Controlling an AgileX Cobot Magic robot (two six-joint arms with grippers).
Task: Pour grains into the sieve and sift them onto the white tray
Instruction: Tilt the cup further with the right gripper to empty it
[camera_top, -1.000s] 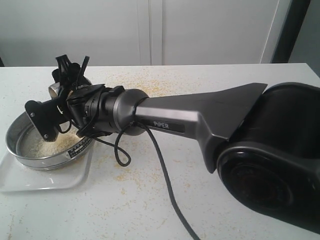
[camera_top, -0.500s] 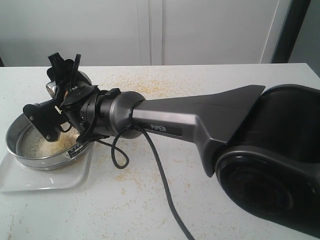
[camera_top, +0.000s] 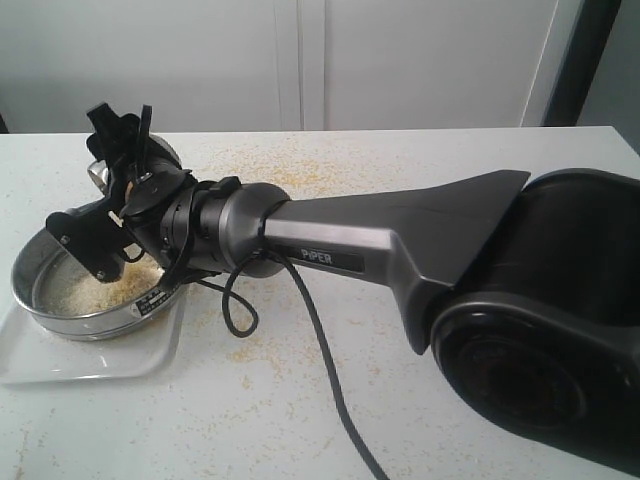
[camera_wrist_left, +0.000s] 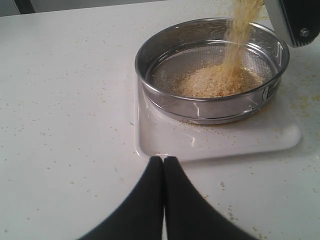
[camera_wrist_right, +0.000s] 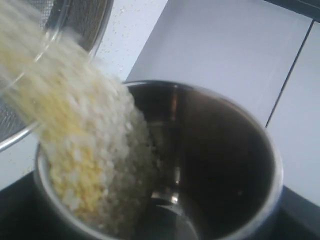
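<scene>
The sieve stands on the white tray at the table's left. My right gripper reaches across and holds a small steel cup by its sides, tilted above the sieve. Grains slide over the cup's lip. They fall as a yellow stream onto a heap of grains on the mesh. My left gripper is shut and empty, held above the table short of the tray; it does not show in the exterior view.
The right arm's long grey body spans the table from the right, with a black cable hanging below it. Stray yellow specks dot the white tabletop behind and beside the tray.
The right gripper and cup have risen a little and tipped further. The heap in the sieve has spread.
</scene>
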